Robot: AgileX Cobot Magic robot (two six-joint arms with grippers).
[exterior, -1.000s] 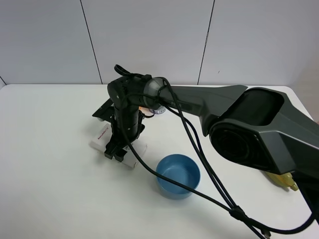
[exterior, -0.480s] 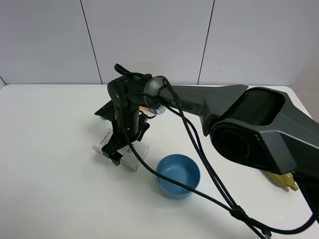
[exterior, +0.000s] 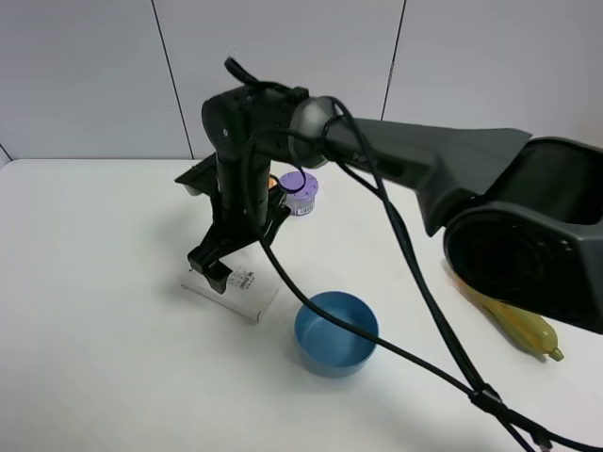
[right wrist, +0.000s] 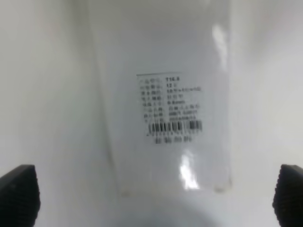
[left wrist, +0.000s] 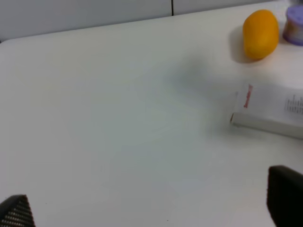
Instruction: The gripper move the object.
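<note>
The right gripper [exterior: 212,271] hangs over the white carton [exterior: 234,290]; its fingers [right wrist: 18,191] stand spread wide, the carton lying flat between them on the table [exterior: 94,358], touched by neither.

The carton [right wrist: 161,132] looks like glossy white card, catching glare. The counter [exterior: 94,358] is matt white. The bowl [exterior: 330,363] looks smooth plastic.

The high camera looks down across the white table [exterior: 94,377]; both wrist cameras, much nearer, share its flat white rectangular carton [exterior: 247,294].
</note>
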